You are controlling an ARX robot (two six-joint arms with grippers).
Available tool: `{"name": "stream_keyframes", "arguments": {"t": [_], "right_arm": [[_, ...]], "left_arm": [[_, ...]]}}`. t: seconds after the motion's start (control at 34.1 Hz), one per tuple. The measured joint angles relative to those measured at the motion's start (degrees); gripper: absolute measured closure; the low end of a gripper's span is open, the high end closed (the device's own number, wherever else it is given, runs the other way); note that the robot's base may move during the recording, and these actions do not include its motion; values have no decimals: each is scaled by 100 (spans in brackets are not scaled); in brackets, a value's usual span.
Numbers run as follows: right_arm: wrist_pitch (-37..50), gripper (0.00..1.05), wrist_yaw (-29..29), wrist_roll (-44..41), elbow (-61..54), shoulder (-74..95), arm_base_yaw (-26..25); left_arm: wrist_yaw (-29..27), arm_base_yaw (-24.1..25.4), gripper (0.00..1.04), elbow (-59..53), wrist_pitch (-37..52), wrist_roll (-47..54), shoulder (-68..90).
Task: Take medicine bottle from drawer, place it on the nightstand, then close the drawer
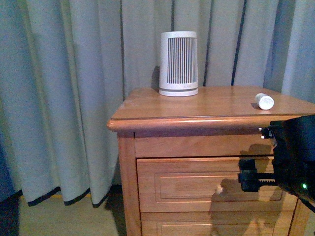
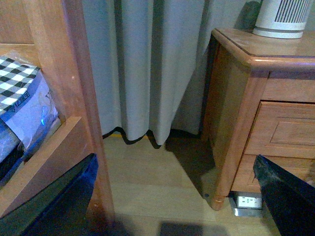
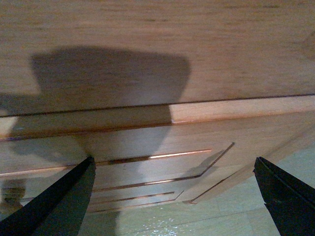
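Note:
The medicine bottle [image 1: 265,101], small and white, lies on its side on the nightstand [image 1: 206,105] top, near the right edge. The drawer [image 1: 197,184] sits with its panelled front flush in the cabinet. My right gripper [image 1: 247,179] hovers open just in front of that drawer front, holding nothing. The right wrist view shows its dark fingers [image 3: 54,201] spread wide over the panelled wood [image 3: 157,162], with the gripper [image 3: 172,196] empty. My left gripper [image 2: 170,206] is open low over the floor, left of the nightstand [image 2: 236,98].
A large white ribbed cylinder [image 1: 178,64] stands at the back of the nightstand top. Grey curtains [image 1: 74,98] hang behind. A wooden bed frame post [image 2: 74,98] with checked bedding stands to the left. A floor outlet [image 2: 248,201] lies by the nightstand's foot.

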Motion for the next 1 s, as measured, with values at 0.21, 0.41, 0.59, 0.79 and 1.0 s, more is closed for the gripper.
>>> {"name": "stream_keyframes", "arguments": {"t": [0.21, 0.41, 0.59, 0.79, 1.0], "right_arm": [[42, 7, -94, -28, -52, -2, -24], [186, 7, -2, 247, -1029, -883, 149], [-396, 7, 129, 713, -2262, -2389, 286], [-1414, 7, 516, 787, -3866, -5453, -94], [-2159, 7, 962, 59, -4524, -8596, 61]], "left_arm": [[0, -2, 7, 0, 0, 0, 0], [2, 0, 7, 0, 0, 0, 0], [0, -2, 7, 0, 0, 0, 0], [0, -2, 7, 0, 0, 0, 0], [0, 0, 7, 0, 0, 0, 0]]}}
